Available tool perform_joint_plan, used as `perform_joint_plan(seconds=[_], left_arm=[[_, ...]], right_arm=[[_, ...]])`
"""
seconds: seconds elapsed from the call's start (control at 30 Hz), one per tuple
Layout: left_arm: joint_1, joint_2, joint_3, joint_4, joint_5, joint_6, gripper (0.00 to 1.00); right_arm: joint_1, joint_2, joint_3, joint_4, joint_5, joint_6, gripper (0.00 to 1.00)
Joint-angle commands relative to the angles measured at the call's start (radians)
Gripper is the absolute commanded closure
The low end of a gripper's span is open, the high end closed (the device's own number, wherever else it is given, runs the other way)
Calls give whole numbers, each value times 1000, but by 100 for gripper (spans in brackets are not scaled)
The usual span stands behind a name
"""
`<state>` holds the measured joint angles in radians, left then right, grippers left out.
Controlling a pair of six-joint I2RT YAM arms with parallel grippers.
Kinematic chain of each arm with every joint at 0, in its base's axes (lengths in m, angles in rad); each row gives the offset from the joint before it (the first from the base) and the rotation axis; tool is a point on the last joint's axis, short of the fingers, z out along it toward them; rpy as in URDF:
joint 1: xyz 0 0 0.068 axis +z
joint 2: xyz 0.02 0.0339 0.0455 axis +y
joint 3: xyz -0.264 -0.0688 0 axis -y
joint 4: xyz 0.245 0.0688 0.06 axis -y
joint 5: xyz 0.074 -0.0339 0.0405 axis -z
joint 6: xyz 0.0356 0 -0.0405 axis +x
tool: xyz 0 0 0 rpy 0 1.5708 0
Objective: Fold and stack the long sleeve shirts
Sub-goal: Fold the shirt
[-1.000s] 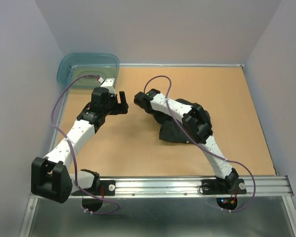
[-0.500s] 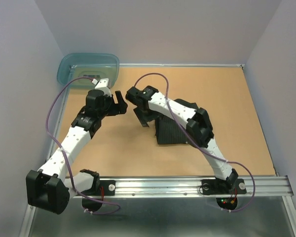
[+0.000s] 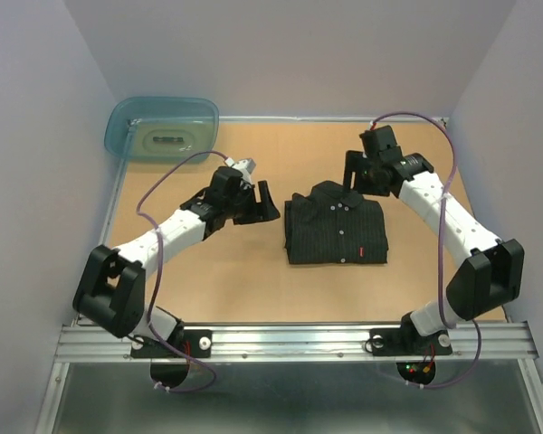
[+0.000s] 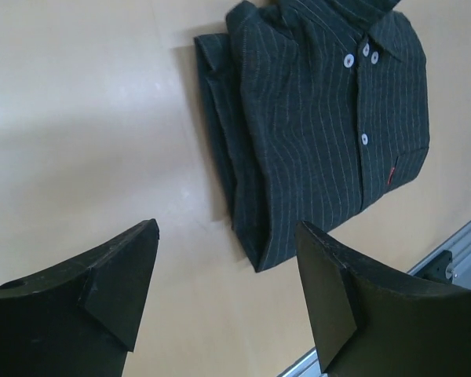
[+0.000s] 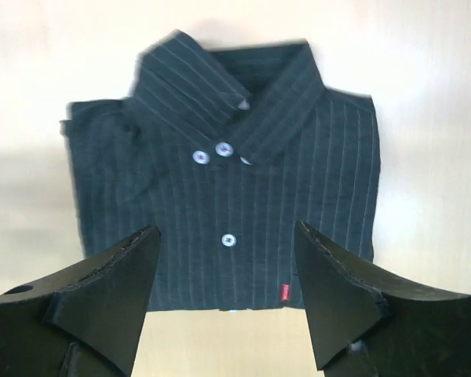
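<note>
**Both grippers empty beside a folded shirt**

The left gripper [image 3: 262,202] hangs with its jaws wide apart and nothing between them, just off the shirt's left edge. The right gripper [image 3: 357,175] is likewise spread and empty, near the collar end. Between them the dark pinstriped shirt [image 3: 337,233] lies folded into a neat rectangle, buttons up, in the middle of the worktop [image 3: 226,276]. A teal tub [image 3: 127,122] sits in the far left corner, well apart. The fold looks finished (no second shirt is in view to stack). The risk, I judge, is that a low sweep by either arm snags the layered left edge or the collar and drags the fold open.
</note>
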<state>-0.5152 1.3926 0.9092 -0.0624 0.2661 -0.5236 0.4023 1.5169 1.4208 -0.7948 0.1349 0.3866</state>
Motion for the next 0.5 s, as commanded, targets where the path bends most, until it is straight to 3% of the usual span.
perform_joint_plan(seconds=[0.0,0.2,0.47], left_arm=[[-48,110,86,79,1,-59,21],[-62,227,122,117,-22,-78,22],[-40,341,171,142,-24,-88,38]], right_arm=[[-71,-64,-144,247,-168,34,27],[-44,-44,-186,304,-382,18,38],[249,2,-217,315,-86,112,39]])
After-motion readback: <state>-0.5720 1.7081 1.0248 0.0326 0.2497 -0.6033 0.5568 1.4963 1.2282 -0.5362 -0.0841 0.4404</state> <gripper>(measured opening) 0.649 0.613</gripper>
